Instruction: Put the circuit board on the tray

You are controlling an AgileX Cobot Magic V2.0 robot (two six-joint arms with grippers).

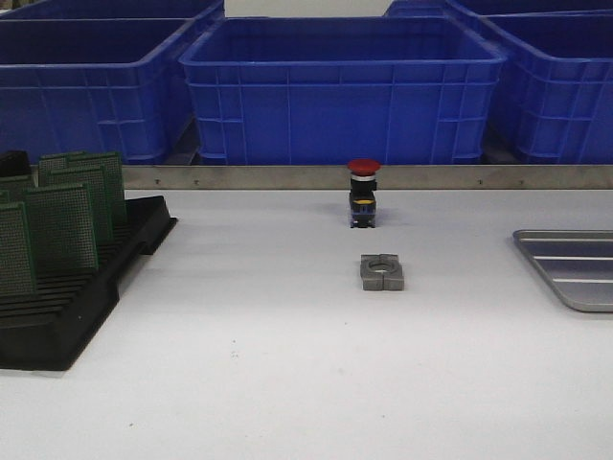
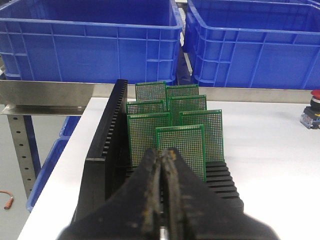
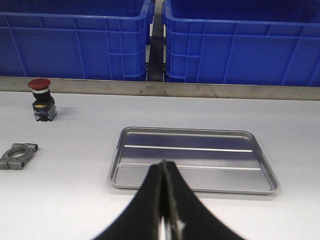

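Several green perforated circuit boards (image 1: 62, 225) stand upright in a black slotted rack (image 1: 86, 297) at the table's left; they also show in the left wrist view (image 2: 182, 145). My left gripper (image 2: 163, 152) is shut and empty, just short of the nearest board. The shallow silver tray (image 1: 572, 266) lies empty at the right edge; in the right wrist view the tray (image 3: 192, 187) lies just beyond my right gripper (image 3: 163, 164), which is shut and empty. Neither gripper shows in the front view.
A red-capped push button (image 1: 363, 193) stands mid-table, with a grey metal clamp block (image 1: 382, 272) in front of it. Big blue bins (image 1: 340, 91) line the back behind a metal rail (image 1: 383, 176).
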